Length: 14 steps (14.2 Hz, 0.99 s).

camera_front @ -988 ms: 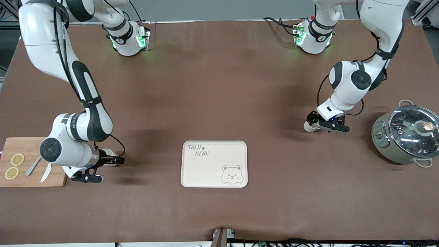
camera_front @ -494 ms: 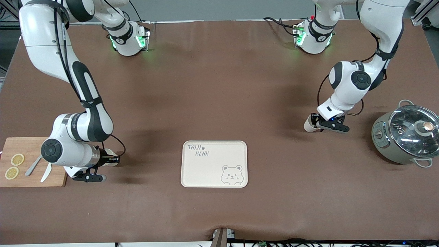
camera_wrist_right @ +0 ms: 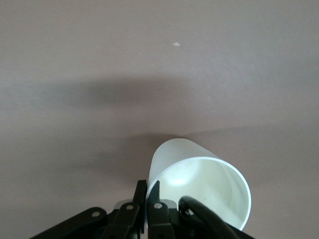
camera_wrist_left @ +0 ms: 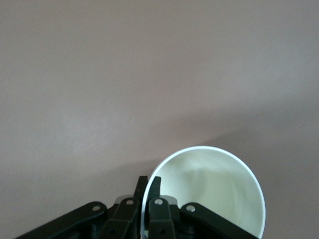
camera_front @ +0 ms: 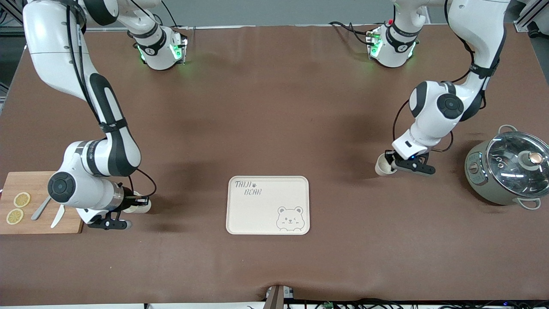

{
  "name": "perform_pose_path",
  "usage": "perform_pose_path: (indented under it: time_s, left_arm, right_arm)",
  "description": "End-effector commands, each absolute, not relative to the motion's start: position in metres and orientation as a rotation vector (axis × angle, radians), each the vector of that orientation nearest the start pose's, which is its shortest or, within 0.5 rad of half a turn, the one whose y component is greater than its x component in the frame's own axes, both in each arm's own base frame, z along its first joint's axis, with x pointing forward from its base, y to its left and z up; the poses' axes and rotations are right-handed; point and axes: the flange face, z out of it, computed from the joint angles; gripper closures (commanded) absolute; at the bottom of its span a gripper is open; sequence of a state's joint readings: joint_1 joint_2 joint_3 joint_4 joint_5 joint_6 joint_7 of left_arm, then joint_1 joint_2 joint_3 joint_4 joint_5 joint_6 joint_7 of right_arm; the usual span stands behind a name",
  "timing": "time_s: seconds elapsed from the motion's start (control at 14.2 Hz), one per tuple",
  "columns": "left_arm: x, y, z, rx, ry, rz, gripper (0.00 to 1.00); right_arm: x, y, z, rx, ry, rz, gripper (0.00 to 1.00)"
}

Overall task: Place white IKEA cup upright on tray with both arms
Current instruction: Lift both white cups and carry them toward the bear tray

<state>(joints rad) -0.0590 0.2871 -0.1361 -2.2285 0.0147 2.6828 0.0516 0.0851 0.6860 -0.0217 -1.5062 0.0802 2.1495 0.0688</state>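
Two white cups are in view. My left gripper [camera_front: 392, 162] is shut on the rim of one cup [camera_front: 382, 165], which hangs tilted just over the brown cloth between the tray and the pot. In the left wrist view the gripper [camera_wrist_left: 148, 182] has one finger inside and one outside the wall of the cup [camera_wrist_left: 214, 194]. My right gripper [camera_front: 139, 201] is shut the same way on the other cup [camera_front: 143, 207], low over the cloth beside the cutting board. The right wrist view shows that gripper [camera_wrist_right: 148, 188] pinching the rim of its cup [camera_wrist_right: 199, 184]. The cream tray [camera_front: 257, 214] lies bare between the two.
A grey pot with a glass lid [camera_front: 510, 168] stands at the left arm's end of the table. A wooden cutting board [camera_front: 40, 219] with lemon slices and cutlery lies at the right arm's end, close to the right arm's wrist.
Both grippers have shut on the cups' rims. The left gripper has shifted a little with its cup, now tilted off the cloth. The right gripper has stayed in place with its cup.
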Motion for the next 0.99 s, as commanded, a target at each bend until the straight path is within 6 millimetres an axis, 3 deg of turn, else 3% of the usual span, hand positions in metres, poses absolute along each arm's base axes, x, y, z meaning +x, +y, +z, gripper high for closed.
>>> perform_pose_path:
  time_s: [0.0, 0.21, 0.35, 0.71, 0.92]
  left_arm:
    - [0.604, -0.186, 0.286, -3.204, 0.268, -0.159, 1.00]
    - [0.645, -0.286, 0.301, -3.217, 0.091, -0.011, 1.00]
    - [0.662, -0.337, 0.303, -3.236, -0.013, -0.032, 1.00]
    - [0.670, -0.394, 0.313, -3.286, -0.096, -0.213, 1.00]
    - [0.682, -0.424, 0.299, -3.324, -0.179, -0.422, 1.00]
  right_arm:
    - [0.713, 0.077, 0.281, -3.075, 0.052, 0.016, 1.00]
    - [0.718, 0.113, 0.297, -3.070, 0.092, -0.022, 1.00]
    - [0.717, 0.146, 0.309, -3.072, 0.155, -0.006, 1.00]
    - [0.712, 0.239, 0.315, -3.053, 0.235, -0.049, 1.00]
    - [0.708, 0.290, 0.311, -3.040, 0.233, -0.077, 1.00]
